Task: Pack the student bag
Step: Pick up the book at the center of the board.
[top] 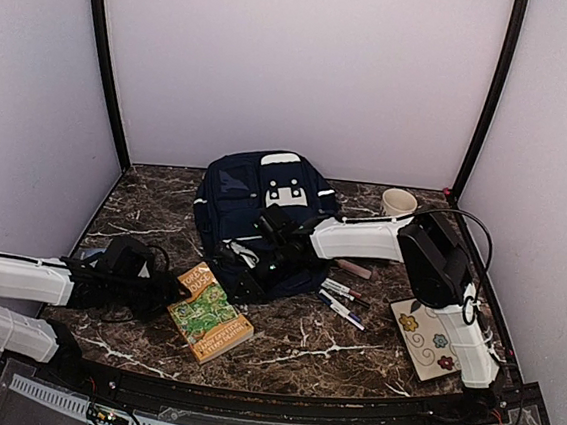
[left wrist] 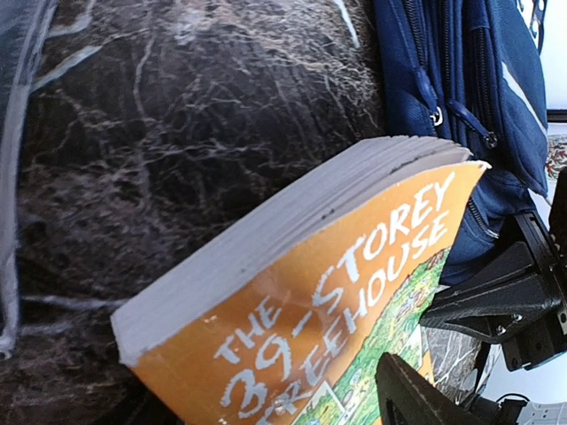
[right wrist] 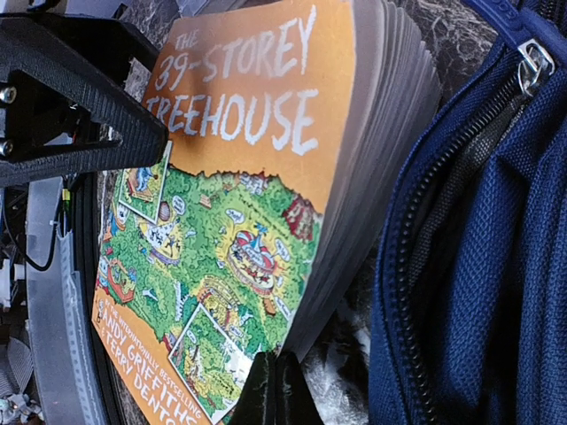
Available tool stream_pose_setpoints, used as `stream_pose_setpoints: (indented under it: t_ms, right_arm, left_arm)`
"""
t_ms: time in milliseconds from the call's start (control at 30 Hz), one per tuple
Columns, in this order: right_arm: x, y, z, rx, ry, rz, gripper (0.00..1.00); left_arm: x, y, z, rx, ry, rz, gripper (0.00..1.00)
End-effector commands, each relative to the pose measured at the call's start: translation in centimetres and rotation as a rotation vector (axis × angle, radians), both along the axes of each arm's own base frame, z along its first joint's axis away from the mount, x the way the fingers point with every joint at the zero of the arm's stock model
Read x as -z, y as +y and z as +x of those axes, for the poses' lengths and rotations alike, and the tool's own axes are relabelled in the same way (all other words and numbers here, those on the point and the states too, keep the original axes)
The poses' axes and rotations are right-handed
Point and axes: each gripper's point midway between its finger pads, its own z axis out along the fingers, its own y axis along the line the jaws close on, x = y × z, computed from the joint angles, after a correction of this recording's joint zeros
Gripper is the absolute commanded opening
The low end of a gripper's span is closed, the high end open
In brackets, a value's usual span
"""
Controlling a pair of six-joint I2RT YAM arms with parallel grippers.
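The navy student bag [top: 249, 204] lies flat at the table's middle back, its zip pockets also in the right wrist view [right wrist: 478, 266] and the left wrist view [left wrist: 469, 80]. An orange and green paperback, "The 39-Storey Treehouse" [top: 210, 313], lies just in front of it. My left gripper [top: 170, 290] is open at the book's left corner. My right gripper [top: 243, 287] is shut and empty, its fingertips [right wrist: 276, 390] pressed together between the book's edge [right wrist: 372, 177] and the bag.
Several markers [top: 341, 296] lie right of the bag. A paper cup [top: 399, 202] stands at the back right. A flowered card [top: 430, 339] lies by the right arm's base. The left gripper's finger [right wrist: 80, 115] shows over the book's cover.
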Motion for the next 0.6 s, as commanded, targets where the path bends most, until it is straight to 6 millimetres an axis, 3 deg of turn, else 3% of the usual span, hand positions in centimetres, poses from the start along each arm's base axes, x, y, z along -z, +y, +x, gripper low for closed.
stream_pose_setpoints:
  t_ms: [0, 100, 233, 467, 567]
  right_arm:
    - [13.5, -7.2, -2.2, 0.048, 0.08, -0.41, 0.0]
    - [13.5, -7.2, -2.1, 0.049, 0.08, -0.407, 0.0]
    - [13.1, -7.2, -2.0, 0.048, 0.072, -0.4, 0.0]
    - [12.3, -6.8, -1.8, 0.049, 0.074, -0.38, 0.0]
    - [11.6, -6.4, -1.8, 0.046, 0.076, -0.364, 0.0]
  left_arm:
    - [-3.2, -3.5, 1.7, 0.079, -0.136, -0.105, 0.76]
    - [-4.4, -4.5, 2.4, 0.083, -0.189, -0.16, 0.74]
    - [-5.3, -4.7, 2.8, 0.065, -0.22, -0.18, 0.64]
    - [-8.7, -4.1, 2.9, 0.037, -0.324, -0.225, 0.4]
    - [-9.1, -3.8, 2.7, 0.033, -0.325, -0.215, 0.22]
